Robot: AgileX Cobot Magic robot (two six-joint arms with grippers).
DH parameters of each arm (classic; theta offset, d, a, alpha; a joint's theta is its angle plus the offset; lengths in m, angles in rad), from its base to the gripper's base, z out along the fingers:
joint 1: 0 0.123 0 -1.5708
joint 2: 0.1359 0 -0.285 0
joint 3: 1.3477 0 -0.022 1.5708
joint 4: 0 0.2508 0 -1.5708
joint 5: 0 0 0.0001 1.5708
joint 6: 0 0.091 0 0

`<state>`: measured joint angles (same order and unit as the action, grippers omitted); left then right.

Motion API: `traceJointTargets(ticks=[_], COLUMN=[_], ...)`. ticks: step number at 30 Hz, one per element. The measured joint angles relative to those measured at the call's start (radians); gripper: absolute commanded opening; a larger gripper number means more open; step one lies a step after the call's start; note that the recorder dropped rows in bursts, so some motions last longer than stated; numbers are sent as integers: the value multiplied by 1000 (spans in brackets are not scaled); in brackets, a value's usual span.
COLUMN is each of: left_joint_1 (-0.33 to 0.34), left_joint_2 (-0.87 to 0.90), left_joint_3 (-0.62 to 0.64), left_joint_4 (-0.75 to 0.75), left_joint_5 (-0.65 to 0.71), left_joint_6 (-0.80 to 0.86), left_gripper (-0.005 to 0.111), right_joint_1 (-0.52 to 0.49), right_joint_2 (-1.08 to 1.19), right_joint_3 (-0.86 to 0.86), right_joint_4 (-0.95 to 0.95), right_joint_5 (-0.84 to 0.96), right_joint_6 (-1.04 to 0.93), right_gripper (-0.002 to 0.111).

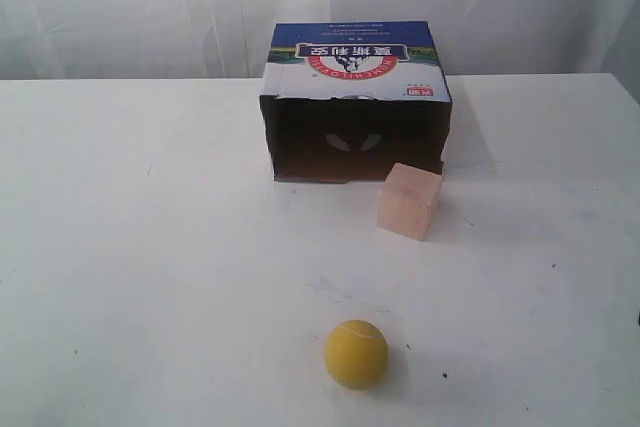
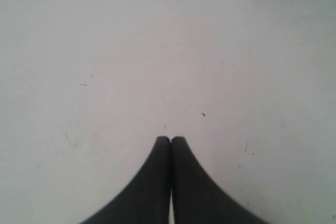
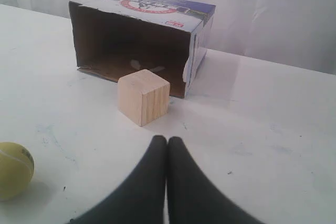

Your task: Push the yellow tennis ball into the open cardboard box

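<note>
The yellow tennis ball [image 1: 356, 353] rests on the white table near its front edge; the right wrist view catches it at the frame's edge [image 3: 13, 169]. The open cardboard box [image 1: 357, 107] lies on its side at the back, dark mouth facing the ball, blue-and-white printed panel on top [image 3: 137, 38]. Neither arm shows in the exterior view. My right gripper [image 3: 167, 139] is shut and empty, hovering over the table short of the wooden cube, the ball off to one side. My left gripper [image 2: 170, 139] is shut too, with only bare table under it.
A pale wooden cube [image 1: 409, 200] [image 3: 143, 96] stands just in front of the box's right corner, off the straight line from ball to box mouth. A white curtain hangs behind the table [image 1: 120, 247].
</note>
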<state>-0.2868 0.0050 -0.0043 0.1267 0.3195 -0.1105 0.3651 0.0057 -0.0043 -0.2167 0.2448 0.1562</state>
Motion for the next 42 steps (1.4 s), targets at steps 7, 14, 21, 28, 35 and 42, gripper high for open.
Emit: traceJointTargets(ticks=[7, 14, 21, 28, 35, 42], left_joint_1=[0, 0, 0, 0, 0, 0], left_joint_2=[0, 0, 0, 0, 0, 0], left_joint_3=[0, 0, 0, 0, 0, 0], left_joint_4=[0, 0, 0, 0, 0, 0], left_joint_5=[0, 0, 0, 0, 0, 0], left_joint_6=[0, 0, 0, 0, 0, 0], left_gripper=[0, 0, 0, 0, 0, 0], right_joint_1=[0, 0, 0, 0, 0, 25], right_joint_2=[0, 0, 0, 2, 283, 583], right_joint_3=[0, 0, -9, -229, -476, -598], right_joint_4=[0, 0, 2, 2, 116, 303], right_joint_5=[0, 0, 12, 78, 235, 334], right_joint_6=[0, 0, 29, 289, 253, 18], right_gripper=[0, 0, 0, 0, 0, 0])
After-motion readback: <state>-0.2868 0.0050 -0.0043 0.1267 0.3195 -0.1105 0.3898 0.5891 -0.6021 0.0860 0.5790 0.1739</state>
